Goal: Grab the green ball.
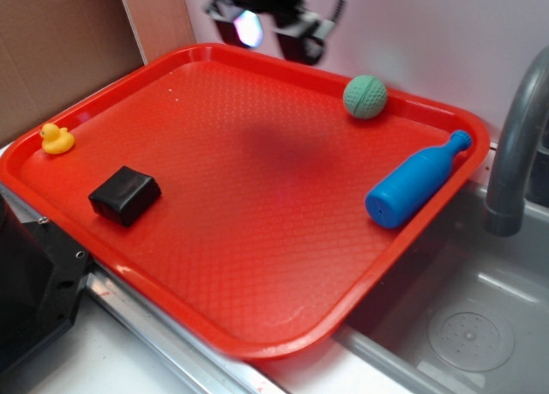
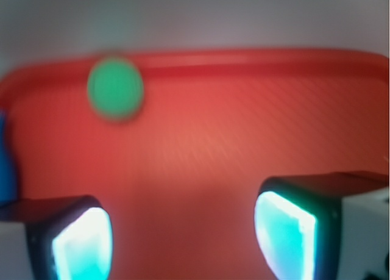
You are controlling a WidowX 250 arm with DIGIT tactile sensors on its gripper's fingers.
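One green ball (image 1: 365, 97) sat on the red tray (image 1: 257, 265), close against the far rim near the tray's far right corner, free of everything else. In the wrist view the green ball (image 2: 115, 88) appeared blurred, up and to the left, just short of the tray (image 2: 244, 140) rim. The gripper (image 1: 268, 32) hung above the tray's far edge, well apart from the ball and blurred in the exterior view. Its two fingers (image 2: 286, 231) stood wide apart with bare tray between them, holding nothing. A blue bottle (image 1: 415, 183) lay on its side near the right rim, neck pointing toward the far corner. A black block (image 1: 125, 195) rested near the left edge, and a yellow duck (image 1: 57, 138) sat by the left rim. A grey faucet (image 1: 515, 128) rose beside the tray above a sink (image 1: 463, 325).
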